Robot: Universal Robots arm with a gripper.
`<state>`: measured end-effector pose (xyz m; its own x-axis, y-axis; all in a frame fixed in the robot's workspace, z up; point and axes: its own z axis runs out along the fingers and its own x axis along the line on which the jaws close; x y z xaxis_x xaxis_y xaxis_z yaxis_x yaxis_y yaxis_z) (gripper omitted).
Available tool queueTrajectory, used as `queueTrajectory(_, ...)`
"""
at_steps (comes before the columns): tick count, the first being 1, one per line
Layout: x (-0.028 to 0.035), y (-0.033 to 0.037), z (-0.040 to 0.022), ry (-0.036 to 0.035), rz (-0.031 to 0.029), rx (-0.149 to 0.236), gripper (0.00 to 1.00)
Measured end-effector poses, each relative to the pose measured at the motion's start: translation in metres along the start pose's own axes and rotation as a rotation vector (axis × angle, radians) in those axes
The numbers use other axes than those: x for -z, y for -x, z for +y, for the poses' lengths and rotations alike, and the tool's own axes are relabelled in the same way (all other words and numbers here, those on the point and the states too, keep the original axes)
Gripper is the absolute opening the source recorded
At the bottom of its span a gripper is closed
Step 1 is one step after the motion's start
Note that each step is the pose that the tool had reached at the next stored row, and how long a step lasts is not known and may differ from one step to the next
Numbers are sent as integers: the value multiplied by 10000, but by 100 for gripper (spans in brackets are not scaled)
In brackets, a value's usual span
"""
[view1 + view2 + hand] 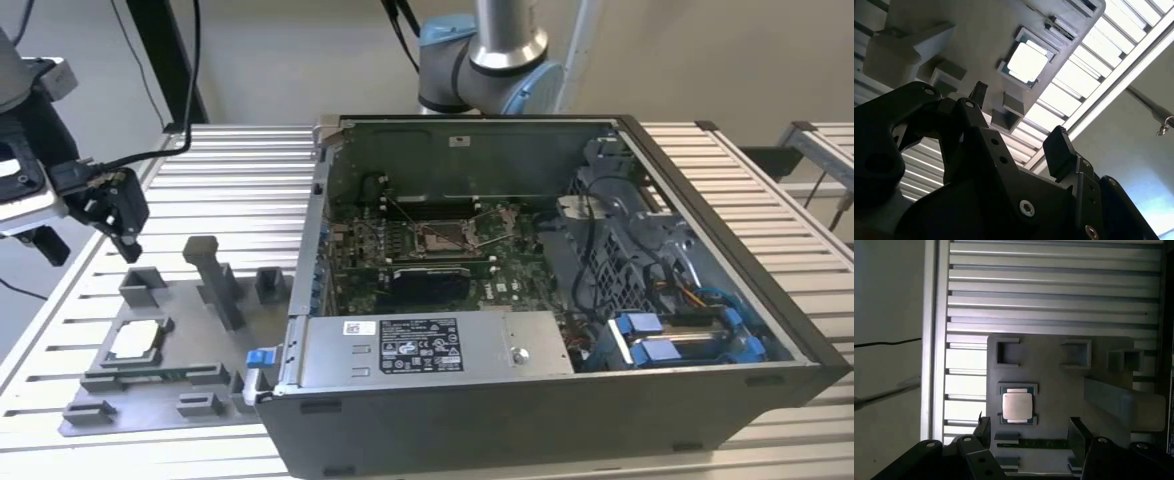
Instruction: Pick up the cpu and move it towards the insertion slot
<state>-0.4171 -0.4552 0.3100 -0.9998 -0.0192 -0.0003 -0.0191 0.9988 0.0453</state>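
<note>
The cpu (138, 340) lies flat in a square nest on the grey fixture plate (160, 395), silvery top up, at the exterior view's left. It also shows in both wrist views, cpu (1017, 406) and cpu (1027, 62). My gripper (94, 245) hangs well above the plate, behind the cpu and apart from it. The gripper (1030, 432) is open, its two black fingers spread wide with nothing between them; the same open gripper (1019, 122) shows in the second wrist view. The insertion slot (447, 235) sits on the green board inside the open computer case.
The computer case (534, 400) stands at the exterior view's right of the fixture, its walls rising around the board. A tall grey post (214, 280) and small blocks (140, 285) rise from the fixture plate. The table (254, 160) is slatted metal. An arm joint (481, 60) stands behind the case.
</note>
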Motion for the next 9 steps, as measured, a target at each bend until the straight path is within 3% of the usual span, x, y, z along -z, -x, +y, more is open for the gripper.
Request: queueTrajectory(9,-92,1,42,1,-2,0,100)
